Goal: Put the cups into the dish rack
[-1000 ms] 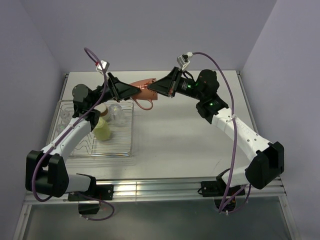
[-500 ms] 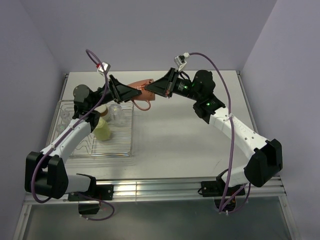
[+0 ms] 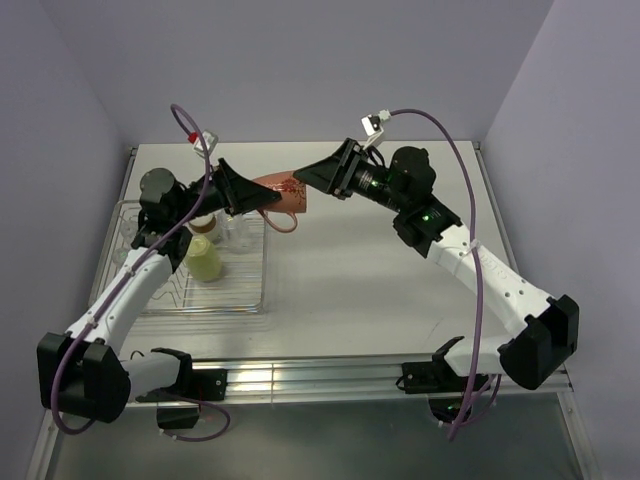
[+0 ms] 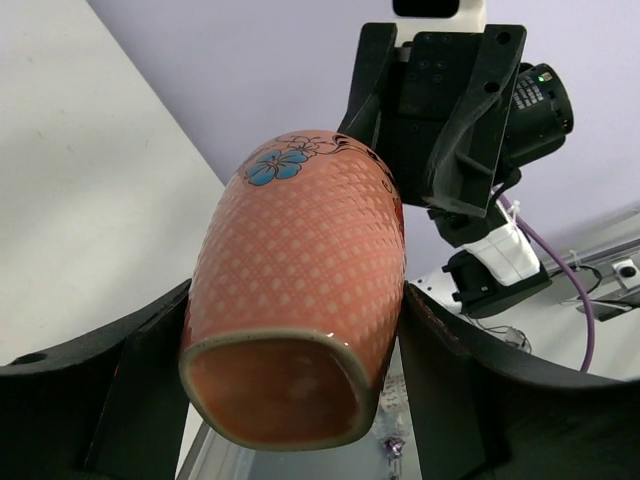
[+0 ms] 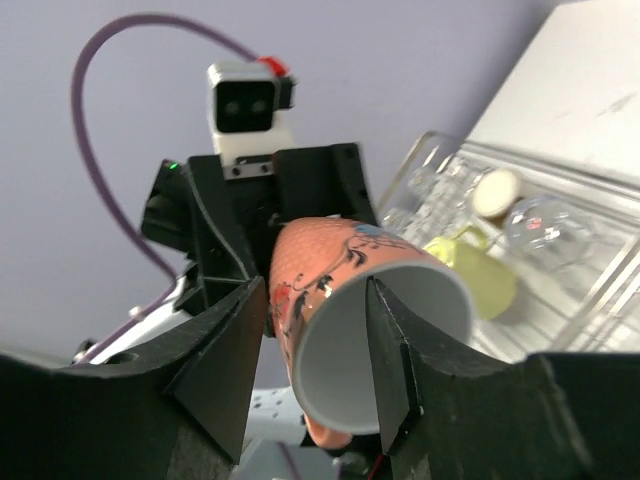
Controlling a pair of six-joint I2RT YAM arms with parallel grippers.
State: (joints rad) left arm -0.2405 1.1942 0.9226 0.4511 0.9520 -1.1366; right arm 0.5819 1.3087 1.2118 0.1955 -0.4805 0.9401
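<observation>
- Nearest the arm bases it's just plain white tabletop [image 3: 380,270].
- On the left side of it sits the dish rack [image 3: 230,290], silver wire with wavy dividers.
- Inside the rack, the pale yellow-green mug [image 3: 205,262] is about mid-rack. The brown-and-cream cup [image 3: 200,222] is right behind it, toward the far end.
- There are clear glass tumblers in there too. One's at the far right part of the rack [image 3: 235,232] and another is over by the far left corner [image 3: 130,230]. They're hard to make out against the wire, so I can't give a solid count.
- Further back, the salmon-orange mug [image 4: 300,230] is up in the air, lying sideways. It's over the tabletop just past the rack's far right corner, not in the rack.
- The left hand [image 4: 295,310] has it, with a finger pressed on each side of the base end.
- The right hand [image 5: 315,310] is at the mug's mouth end. Its fingers are about half open, one inside the rim and one outside, and not squeezing anything.
</observation>
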